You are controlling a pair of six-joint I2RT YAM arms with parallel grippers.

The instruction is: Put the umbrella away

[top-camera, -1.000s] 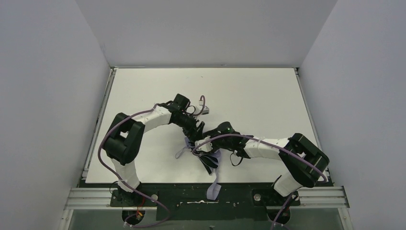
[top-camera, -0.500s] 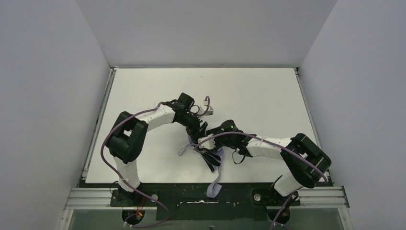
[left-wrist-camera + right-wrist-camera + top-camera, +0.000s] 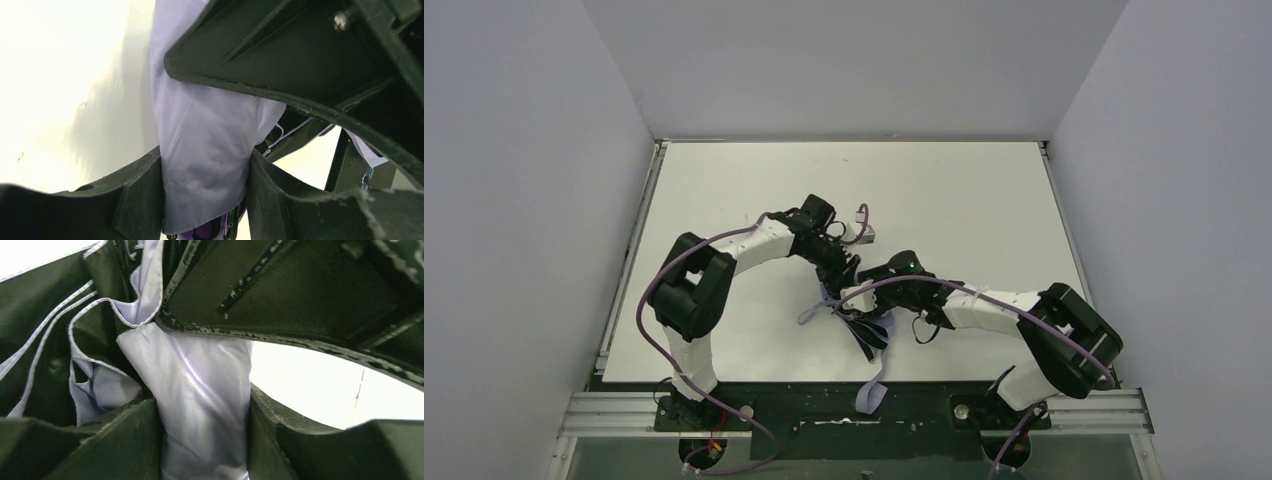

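- The umbrella (image 3: 866,338) sits bunched between our two tools — left gripper (image 3: 205,190) and right gripper (image 3: 205,432) each clench a lavender fold.
- Gathering step, we judge; next, wrap loose fabric tight.

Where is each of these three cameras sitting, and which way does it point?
Top view: above and behind the robot, looking down at the table; the left arm and right arm show whole.
Left wrist: on the left arm, looking along the left hand; both its fingers show, pressed on the umbrella.
Right wrist: on the right arm, looking along the right hand; both fingers show.
Shared: both wrist views show lavender umbrella fabric between fingers.
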